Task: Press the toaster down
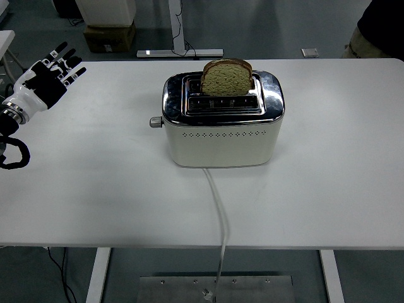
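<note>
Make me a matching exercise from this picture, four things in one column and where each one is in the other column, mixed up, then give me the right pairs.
Things:
1. bread slice
2. lever
3. power cord
4. left hand

Places:
A. runs from the toaster's front over the table's near edge
B. open, at the table's far left, apart from the toaster
C. stands upright in the toaster's rear slot
D. sticks out of the toaster's left end

Pairs: 1-C, 2-D, 3-A, 4-B
</note>
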`<state>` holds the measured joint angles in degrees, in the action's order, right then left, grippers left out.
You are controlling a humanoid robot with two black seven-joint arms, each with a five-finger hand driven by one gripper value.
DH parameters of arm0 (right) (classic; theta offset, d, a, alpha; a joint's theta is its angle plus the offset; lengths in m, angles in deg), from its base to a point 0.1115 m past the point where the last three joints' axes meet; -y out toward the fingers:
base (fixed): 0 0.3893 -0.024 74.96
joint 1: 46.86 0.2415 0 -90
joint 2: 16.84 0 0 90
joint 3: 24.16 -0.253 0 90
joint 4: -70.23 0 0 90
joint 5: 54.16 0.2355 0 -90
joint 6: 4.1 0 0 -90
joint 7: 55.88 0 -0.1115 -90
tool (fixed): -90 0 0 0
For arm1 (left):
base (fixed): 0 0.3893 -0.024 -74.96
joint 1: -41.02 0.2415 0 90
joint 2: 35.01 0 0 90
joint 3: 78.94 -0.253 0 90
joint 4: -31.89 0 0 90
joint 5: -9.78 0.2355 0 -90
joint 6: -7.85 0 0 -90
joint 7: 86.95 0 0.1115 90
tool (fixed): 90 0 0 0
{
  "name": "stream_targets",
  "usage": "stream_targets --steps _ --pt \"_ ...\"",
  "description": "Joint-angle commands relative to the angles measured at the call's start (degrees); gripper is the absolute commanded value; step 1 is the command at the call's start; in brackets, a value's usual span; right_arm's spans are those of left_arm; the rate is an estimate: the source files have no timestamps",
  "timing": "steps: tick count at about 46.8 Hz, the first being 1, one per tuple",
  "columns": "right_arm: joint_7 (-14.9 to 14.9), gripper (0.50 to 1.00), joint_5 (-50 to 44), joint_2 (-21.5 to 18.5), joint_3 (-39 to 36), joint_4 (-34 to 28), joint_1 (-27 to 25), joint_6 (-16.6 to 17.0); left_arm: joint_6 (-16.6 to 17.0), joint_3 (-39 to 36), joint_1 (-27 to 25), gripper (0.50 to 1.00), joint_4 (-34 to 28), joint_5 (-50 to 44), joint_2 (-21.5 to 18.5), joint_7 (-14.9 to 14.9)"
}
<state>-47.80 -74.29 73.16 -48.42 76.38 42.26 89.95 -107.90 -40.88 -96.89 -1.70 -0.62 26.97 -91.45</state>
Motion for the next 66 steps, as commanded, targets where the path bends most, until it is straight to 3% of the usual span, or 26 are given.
stream_targets --steps 1,66 --pt "0.0 1.0 0.0 0.0 0.0 0.0 0.0 0.0 -0.09 -0.01 0.09 1.0 0.01 0.03 0.25 0.01" --pt "-0.09 0.998 0.0 0.0 -0.09 0.0 -0.09 0.0 -0.09 0.08 0.53 1.0 0.01 -0.06 0.78 -0.08"
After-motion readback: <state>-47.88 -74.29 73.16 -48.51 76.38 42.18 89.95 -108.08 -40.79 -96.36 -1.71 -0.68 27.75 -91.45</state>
